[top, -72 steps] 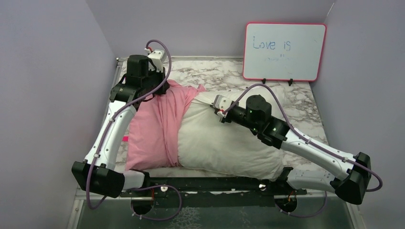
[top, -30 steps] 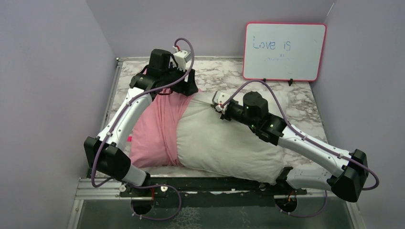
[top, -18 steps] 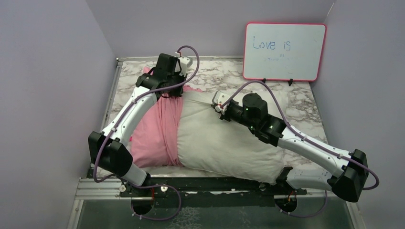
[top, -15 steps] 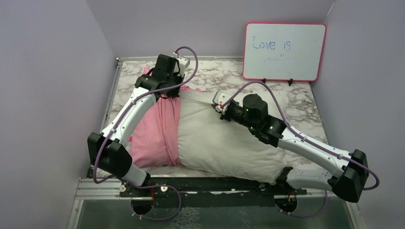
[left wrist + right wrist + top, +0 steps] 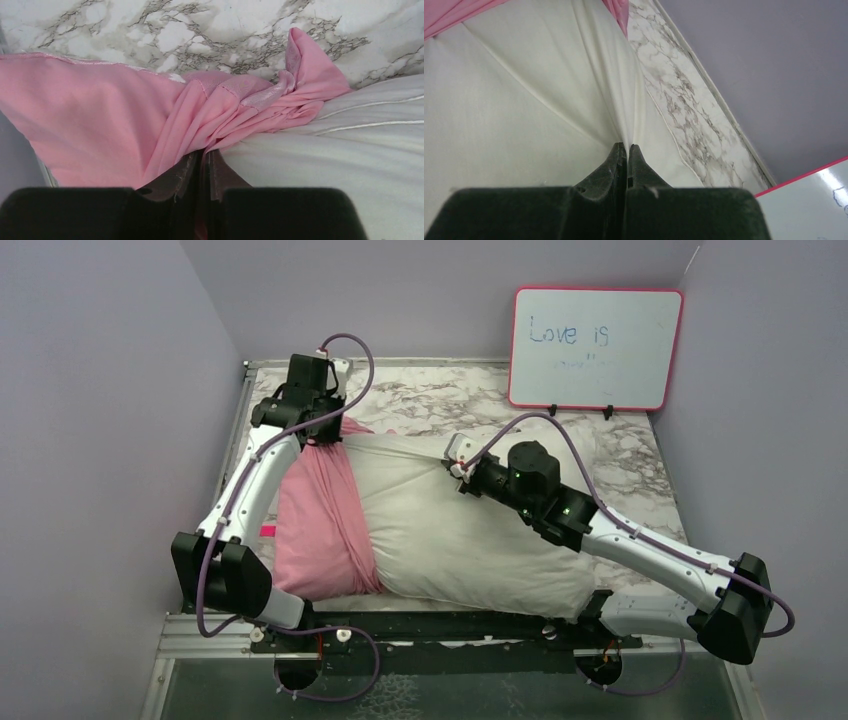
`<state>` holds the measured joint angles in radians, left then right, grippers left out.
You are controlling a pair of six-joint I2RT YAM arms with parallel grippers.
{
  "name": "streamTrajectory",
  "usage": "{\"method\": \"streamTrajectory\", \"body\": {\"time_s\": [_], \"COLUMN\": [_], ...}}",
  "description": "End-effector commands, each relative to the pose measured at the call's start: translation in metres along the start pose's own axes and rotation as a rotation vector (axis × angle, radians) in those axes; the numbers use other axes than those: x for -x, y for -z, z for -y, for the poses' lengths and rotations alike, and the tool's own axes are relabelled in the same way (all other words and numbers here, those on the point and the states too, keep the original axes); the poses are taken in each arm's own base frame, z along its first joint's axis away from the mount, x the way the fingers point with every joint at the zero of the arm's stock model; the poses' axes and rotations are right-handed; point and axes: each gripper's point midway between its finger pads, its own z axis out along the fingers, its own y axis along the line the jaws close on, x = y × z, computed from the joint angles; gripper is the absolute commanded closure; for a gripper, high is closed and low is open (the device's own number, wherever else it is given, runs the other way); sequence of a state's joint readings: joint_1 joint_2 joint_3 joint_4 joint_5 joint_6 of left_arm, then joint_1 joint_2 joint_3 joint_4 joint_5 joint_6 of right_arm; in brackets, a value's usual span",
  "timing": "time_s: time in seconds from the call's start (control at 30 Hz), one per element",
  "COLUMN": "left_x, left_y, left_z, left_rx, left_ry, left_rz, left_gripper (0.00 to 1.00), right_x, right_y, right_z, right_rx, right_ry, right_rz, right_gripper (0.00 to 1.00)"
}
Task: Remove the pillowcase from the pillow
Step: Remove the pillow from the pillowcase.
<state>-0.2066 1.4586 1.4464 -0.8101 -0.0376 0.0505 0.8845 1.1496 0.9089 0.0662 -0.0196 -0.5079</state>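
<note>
I see L hand (image 5: pixel 202 156) clamped on bunched pillowcase (image 5: pixel 322 510) at far corner; R hand (image 5: pixel 628 148) pinching pillow (image 5: pixel 470 540) fabric. Pillowcase covers only pillow's left end, both on worktop (image 5: pixel 440 398).

Left arm (image 5: pixel 245 495): white link reaching from a black joint at the near left edge away toward the far left corner.
Left wrist (image 5: pixel 300 400): black, bent over at the far end, nose tipped downward.
Left gripper (image 5: pixel 202 155): fingers pressed together, pinching a bunched fold of the pillowcase (image 5: pixel 100 115).
Right arm (image 5: pixel 640 550): white link running low from a black joint at the near right, angled leftward and away.
Right wrist (image 5: pixel 530 475): black, nearly level, pointing left.
Right gripper (image 5: pixel 628 147): fingers closed tip to tip, nipping a gather of the pillow (image 5: pixel 524 100) fabric, drawn into taut creases.
</note>
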Motion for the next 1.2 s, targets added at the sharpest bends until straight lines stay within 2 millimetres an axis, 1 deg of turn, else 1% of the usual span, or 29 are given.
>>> {"method": "streamTrajectory", "body": {"time_s": [0.0, 0.03, 0.07, 0.13, 0.2, 0.27, 0.3, 0.33, 0.4, 0.43, 0.5, 0.57, 0.63, 0.7, 0.77, 0.83, 0.9, 0.93, 0.97, 1.0, 1.03, 1.1, 1.13, 1.17], "left_x": [0.031, 0.039, 0.047, 0.056, 0.054, 0.045, 0.037, 0.025, 0.011, 0.001, -0.012, -0.021, -0.028, -0.032, -0.038, -0.045, -0.052, -0.055, -0.058, -0.061, -0.064, -0.071, -0.073, -0.076], "left_y": [0.031, 0.037, 0.045, 0.059, 0.066, 0.069, 0.068, 0.065, 0.066, 0.065, 0.064, 0.063, 0.064, 0.065, 0.064, 0.061, 0.058, 0.056, 0.054, 0.052, 0.051, 0.046, 0.045, 0.044], "left_z": [-0.04, -0.026, -0.012, 0.004, 0.006, -0.002, -0.006, -0.011, -0.013, -0.011, -0.004, 0.005, 0.016, 0.026, 0.034, 0.044, 0.056, 0.058, 0.058, 0.058, 0.058, 0.058, 0.059, 0.061], "left_rx": [0.082, 0.004, -0.072, -0.159, -0.163, -0.112, -0.078, -0.045, -0.019, -0.024, -0.052, -0.095, -0.148, -0.201, -0.241, -0.292, -0.359, -0.37, -0.368, -0.364, -0.36, -0.356, -0.361, -0.37], "left_ry": [0.048, 0.067, 0.082, 0.114, 0.138, 0.163, 0.181, 0.201, 0.235, 0.245, 0.264, 0.279, 0.302, 0.325, 0.352, 0.368, 0.372, 0.376, 0.379, 0.379, 0.376, 0.377, 0.378, 0.379], "left_rz": [0.134, 0.175, 0.217, 0.274, 0.289, 0.286, 0.277, 0.257, 0.248, 0.238, 0.226, 0.216, 0.215, 0.224, 0.23, 0.224, 0.204, 0.197, 0.191, 0.188, 0.182, 0.165, 0.16, 0.153], "left_gripper": [0.6, 0.44, 0.38, 0.3, 0.25, 0.2, 0.14, 0.13, 0.1, 0.1, 0.1, 0.09, 0.1, 0.09, 0.1, 0.1, 0.1, 0.1, 0.1, 0.1, 0.1, 0.12, 0.14, 0.15], "right_x": [-0.004, -0.006, -0.008, -0.012, -0.014, -0.013, -0.012, -0.013, -0.017, -0.02, -0.025, -0.03, -0.03, -0.024, -0.007, 0.002, 0.013, 0.017, 0.018, 0.019, 0.02, 0.016, 0.015, 0.009], "right_y": [0.02, 0.018, 0.015, 0.011, 0.009, 0.01, 0.01, 0.01, 0.01, 0.008, 0.002, -0.007, -0.016, -0.025, -0.036, -0.046, -0.056, -0.06, -0.062, -0.062, -0.061, -0.055, -0.049, -0.042], "right_z": [0.041, 0.039, 0.038, 0.035, 0.033, 0.035, 0.037, 0.041, 0.05, 0.053, 0.055, 0.054, 0.057, 0.063, 0.075, 0.078, 0.076, 0.075, 0.072, 0.069, 0.063, 0.049, 0.045, 0.038], "right_rx": [-0.189, -0.184, -0.178, -0.163, -0.157, -0.17, -0.185, -0.209, -0.272, -0.292, -0.301, -0.288, -0.287, -0.292, -0.309, -0.272, -0.21, -0.192, -0.17, -0.153, -0.124, -0.082, -0.074, -0.072], "right_ry": [-0.016, -0.02, -0.023, -0.032, -0.042, -0.053, -0.06, -0.076, -0.106, -0.115, -0.123, -0.123, -0.115, -0.084, -0.048, 0.002, 0.0, -0.029, -0.066, -0.118, -0.167, -0.263, -0.3, -0.338], "right_rz": [-0.056, -0.064, -0.071, -0.088, -0.096, -0.094, -0.092, -0.095, -0.122, -0.142, -0.184, -0.219, -0.228, -0.22, -0.181, -0.194, -0.219, -0.234, -0.258, -0.287, -0.313, -0.357, -0.363, -0.38], "right_gripper": [0.99, 0.99, 0.99, 0.99, 0.99, 0.99, 0.99, 0.99, 1.0, 0.99, 0.99, 0.99, 0.99, 0.99, 0.99, 0.99, 0.99, 0.96, 0.87, 0.72, 0.6, 0.5, 0.47, 0.45]}}
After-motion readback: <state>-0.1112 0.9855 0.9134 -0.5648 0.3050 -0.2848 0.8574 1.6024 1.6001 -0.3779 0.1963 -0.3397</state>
